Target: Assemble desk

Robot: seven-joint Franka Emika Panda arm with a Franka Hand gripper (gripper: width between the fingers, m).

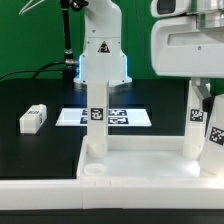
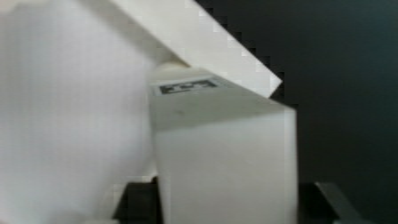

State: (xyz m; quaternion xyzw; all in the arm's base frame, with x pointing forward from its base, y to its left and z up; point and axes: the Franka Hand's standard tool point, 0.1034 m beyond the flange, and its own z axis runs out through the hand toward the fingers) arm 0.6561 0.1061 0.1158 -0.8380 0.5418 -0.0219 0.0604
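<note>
Legs go up on the tabletop point(image 1: 120, 168): one point(image 1: 97, 118) stands at its far left corner, another point(image 1: 192, 125) under the gripper point(image 1: 200, 98) at right. Fingers look clamped on that leg. Tilt it and the thread binds; a spare leg point(image 1: 33, 119) waits aside.

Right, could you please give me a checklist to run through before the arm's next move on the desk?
1. Held leg between the fingertips of the gripper: ok.
2. Jaws clamped on it: ok.
3. Standing leg upright on the tabletop: ok.
4. Standing leg fully seated: cannot tell.
5. Near corner socket empty: ok.
6. Spare leg lying apart from the tabletop, out of the way: ok.
</note>
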